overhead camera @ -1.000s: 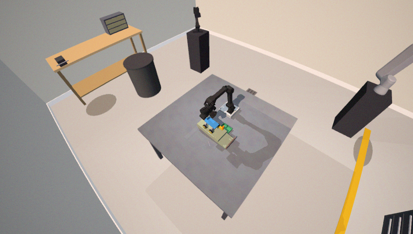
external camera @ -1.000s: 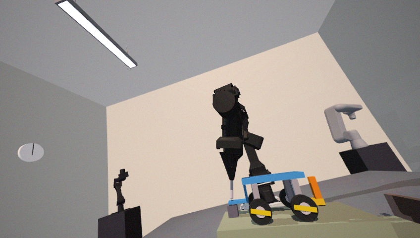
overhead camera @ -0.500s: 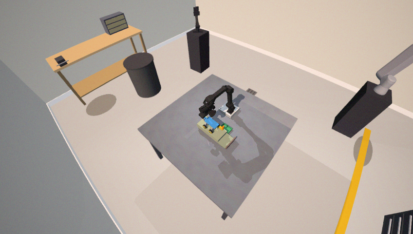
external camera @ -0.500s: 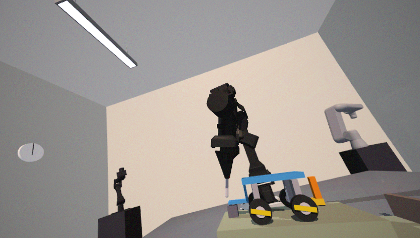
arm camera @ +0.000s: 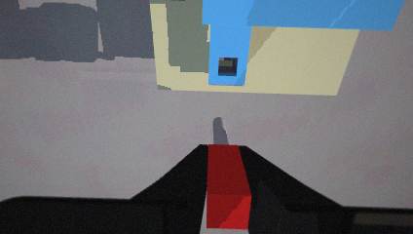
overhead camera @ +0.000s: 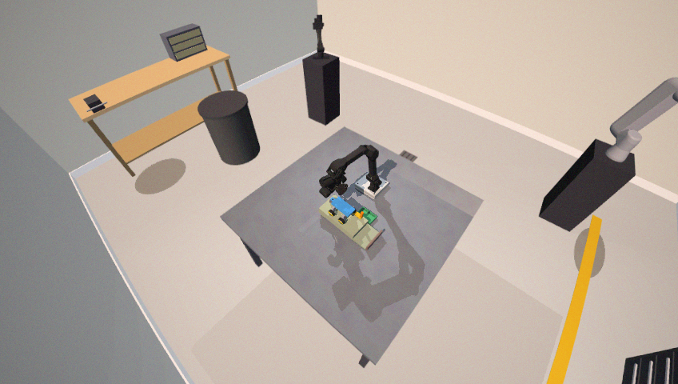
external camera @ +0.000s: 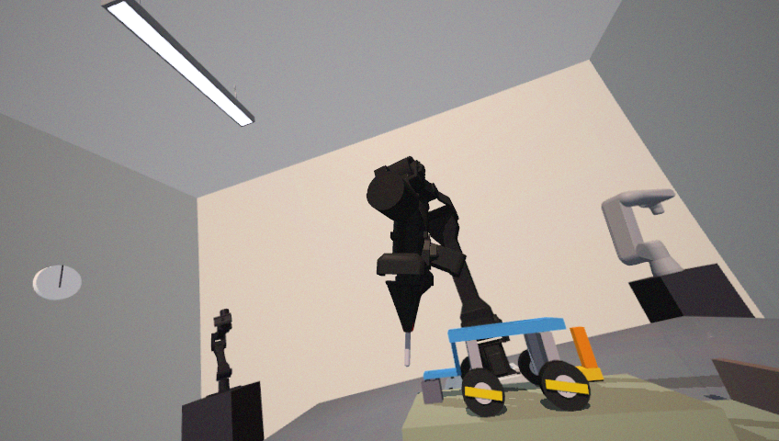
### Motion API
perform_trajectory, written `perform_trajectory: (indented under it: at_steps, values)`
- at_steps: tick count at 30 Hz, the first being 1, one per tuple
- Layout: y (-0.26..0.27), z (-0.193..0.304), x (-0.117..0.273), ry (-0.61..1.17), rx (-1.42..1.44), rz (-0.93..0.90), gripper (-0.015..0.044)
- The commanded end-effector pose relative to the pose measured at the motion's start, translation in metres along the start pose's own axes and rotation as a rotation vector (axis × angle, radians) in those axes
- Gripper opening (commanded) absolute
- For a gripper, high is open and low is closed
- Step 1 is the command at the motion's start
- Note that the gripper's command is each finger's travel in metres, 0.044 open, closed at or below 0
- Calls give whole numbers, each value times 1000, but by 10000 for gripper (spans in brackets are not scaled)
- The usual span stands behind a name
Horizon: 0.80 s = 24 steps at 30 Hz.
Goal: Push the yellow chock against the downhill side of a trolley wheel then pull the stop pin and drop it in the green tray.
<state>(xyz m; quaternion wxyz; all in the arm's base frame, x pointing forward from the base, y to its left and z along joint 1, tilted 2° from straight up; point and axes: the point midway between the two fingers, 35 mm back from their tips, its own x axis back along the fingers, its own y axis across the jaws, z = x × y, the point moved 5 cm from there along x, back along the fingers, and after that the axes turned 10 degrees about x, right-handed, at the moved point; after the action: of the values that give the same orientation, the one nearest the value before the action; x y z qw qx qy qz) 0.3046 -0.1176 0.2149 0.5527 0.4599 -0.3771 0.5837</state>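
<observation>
My gripper (external camera: 407,327) (arm camera: 222,153) is shut on the red head of the stop pin (arm camera: 226,187). The pin's grey shaft (external camera: 407,349) (arm camera: 220,131) hangs free in the air, beyond the ramp's uphill end. The blue trolley (overhead camera: 343,206) (external camera: 505,329) stands on the pale ramp (overhead camera: 359,230) (external camera: 645,404); the square hole in its blue tongue (arm camera: 214,44) is empty. The chock's orange handle (external camera: 582,347) (overhead camera: 360,214) stands upright on a yellow body just downhill of the trolley; whether it touches the far wheel is hidden. The green tray (overhead camera: 369,216) lies beside the ramp.
The ramp ends downhill in a brown end board (overhead camera: 375,238) (external camera: 751,385). The arm's white base plate (overhead camera: 364,190) stands behind the tray. All stand on a grey table (overhead camera: 285,209).
</observation>
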Motion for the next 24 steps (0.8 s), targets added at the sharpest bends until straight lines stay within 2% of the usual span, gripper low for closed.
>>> perform_trajectory:
  at_steps: [1,24]
  values:
    - [10,-1,1,5,1,4,0]
    - [80,-11,-1,5,3,-1,0]
